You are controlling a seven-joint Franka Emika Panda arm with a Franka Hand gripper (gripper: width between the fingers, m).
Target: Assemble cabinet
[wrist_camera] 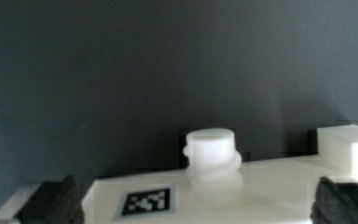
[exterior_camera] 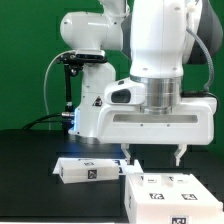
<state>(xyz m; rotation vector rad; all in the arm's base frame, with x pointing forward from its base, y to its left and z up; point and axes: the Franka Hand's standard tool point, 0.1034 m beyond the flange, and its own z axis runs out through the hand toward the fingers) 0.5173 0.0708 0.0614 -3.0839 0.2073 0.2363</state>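
Observation:
A white cabinet part [exterior_camera: 171,193] with black-and-white tags lies on the black table at the front of the exterior view's right. My gripper [exterior_camera: 156,155] hangs just above it, open, its two dark fingers wide apart with nothing between them. A second white tagged cabinet piece [exterior_camera: 87,171] lies to the exterior view's left of it. In the wrist view the white cabinet part [wrist_camera: 211,195] sits between my fingertips [wrist_camera: 55,202], showing a round peg [wrist_camera: 211,152], a square tag [wrist_camera: 146,201] and a raised block [wrist_camera: 348,147].
The robot's white base [exterior_camera: 100,105] stands behind the parts. A black stand with a camera [exterior_camera: 68,80] rises at the exterior view's left, before a green backdrop. The table is black.

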